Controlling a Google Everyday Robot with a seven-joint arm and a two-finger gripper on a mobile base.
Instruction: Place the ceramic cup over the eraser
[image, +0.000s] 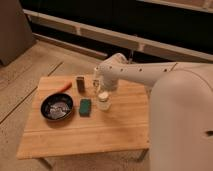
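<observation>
Hanging close over the ceramic cup (103, 100), the pincer (97, 89) may be clenched or released; I cannot tell. A low sideways carry could topple the narrow, upright eraser (80, 83) nearby.

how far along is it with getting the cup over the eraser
Done: nothing visible yet. The eraser stands uncovered near the table's far edge, and the ceramic cup sits apart from it, beside the teal pad.
In hand: the gripper is low, just behind the cup; it may be clenched or released, I cannot tell, with nothing grasped.
Left: lift the cup, carry it to the eraser and lower it over.
</observation>
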